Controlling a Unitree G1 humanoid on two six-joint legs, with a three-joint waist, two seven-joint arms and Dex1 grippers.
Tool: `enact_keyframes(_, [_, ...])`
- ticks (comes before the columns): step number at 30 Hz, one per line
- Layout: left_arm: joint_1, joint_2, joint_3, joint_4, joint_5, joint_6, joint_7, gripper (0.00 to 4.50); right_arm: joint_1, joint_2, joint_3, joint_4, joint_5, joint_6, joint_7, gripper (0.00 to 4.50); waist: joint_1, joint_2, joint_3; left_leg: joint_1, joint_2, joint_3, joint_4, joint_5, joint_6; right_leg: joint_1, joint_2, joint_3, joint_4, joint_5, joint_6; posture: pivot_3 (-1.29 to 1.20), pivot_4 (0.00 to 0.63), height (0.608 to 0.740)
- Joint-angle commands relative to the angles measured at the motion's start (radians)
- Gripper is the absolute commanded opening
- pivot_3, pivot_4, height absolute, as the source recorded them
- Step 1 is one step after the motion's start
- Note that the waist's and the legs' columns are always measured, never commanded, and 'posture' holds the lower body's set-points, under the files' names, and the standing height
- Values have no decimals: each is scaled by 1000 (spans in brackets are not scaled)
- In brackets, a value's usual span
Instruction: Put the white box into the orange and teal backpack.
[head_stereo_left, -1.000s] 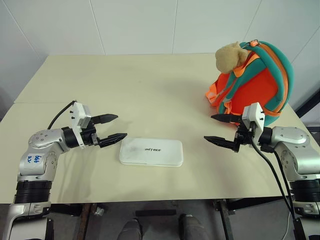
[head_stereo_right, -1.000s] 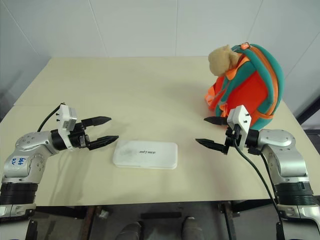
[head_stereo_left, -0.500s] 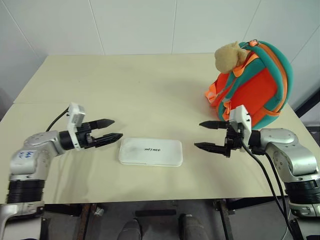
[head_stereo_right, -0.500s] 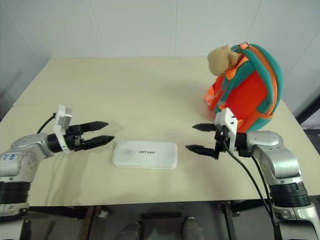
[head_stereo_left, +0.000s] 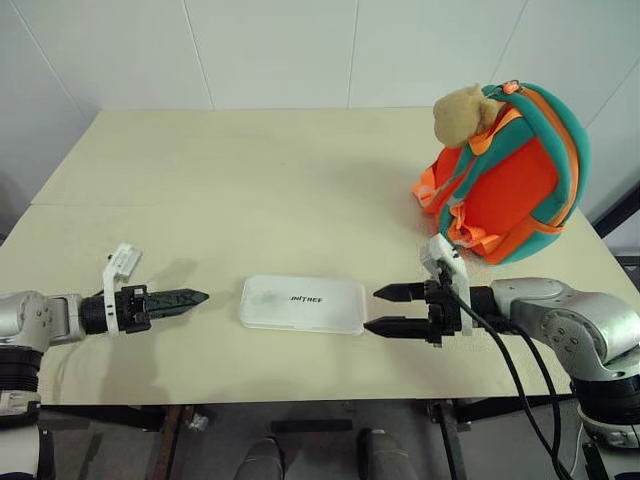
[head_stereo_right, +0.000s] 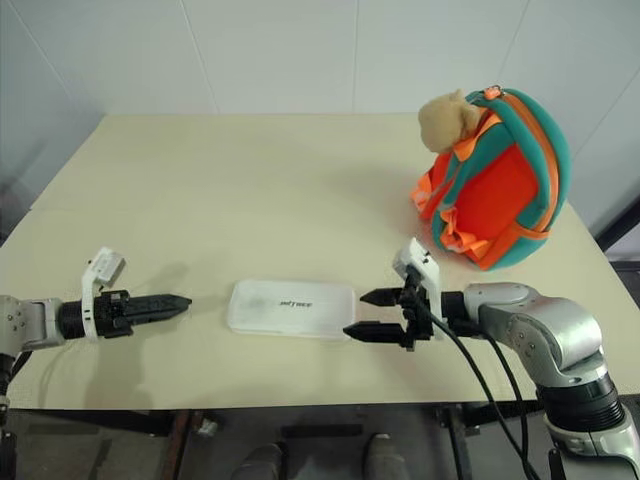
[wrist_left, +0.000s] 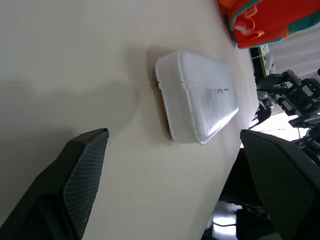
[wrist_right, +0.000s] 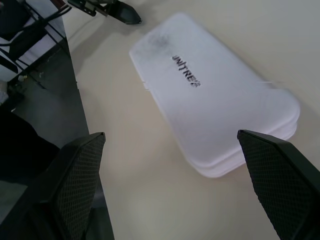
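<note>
Left gripper (head_stereo_left: 196, 296) hangs low over the near-left part of the table (head_stereo_left: 250, 180), pointing across toward the middle, its two black fingers spread wide with nothing between them. Just beyond its tips, a small gap away, lies the white box (head_stereo_left: 303, 303), flat on the tabletop near the front edge, its long side running left to right and its dark lettering facing up. On the box's other end sits the right gripper (head_stereo_left: 382, 310), aimed back at the box with its fingers parted wide, one tip near the far corner and one near the close corner, neither touching it. Farther right and toward the back stands the orange and teal backpack (head_stereo_left: 510, 180), upright, well apart from the box, a tan plush toy (head_stereo_left: 460, 112) at its top.
</note>
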Motion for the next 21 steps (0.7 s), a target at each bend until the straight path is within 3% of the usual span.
enact_keyframes(1, [11,-7,6,-39,-26,41,-4,4500,18,0,-8,-51,29,52,-48,4476,-1,0,0,0,0,0,0,0,0,0,0,0,0,0,0,0,150,740])
enact_keyframes(10, [6,-69,35,-73,-58,137,46,4500,-1,59,44,66,-45,8,-101,4476,-4,0,0,0,0,0,0,0,0,0,0,0,0,0,1,0,150,740])
enact_keyframes(21, [-29,-86,-10,-37,-7,68,71,4500,-18,82,94,157,-121,-105,-65,4476,-2,0,0,0,0,0,0,0,0,0,0,0,0,1,2,0,150,740])
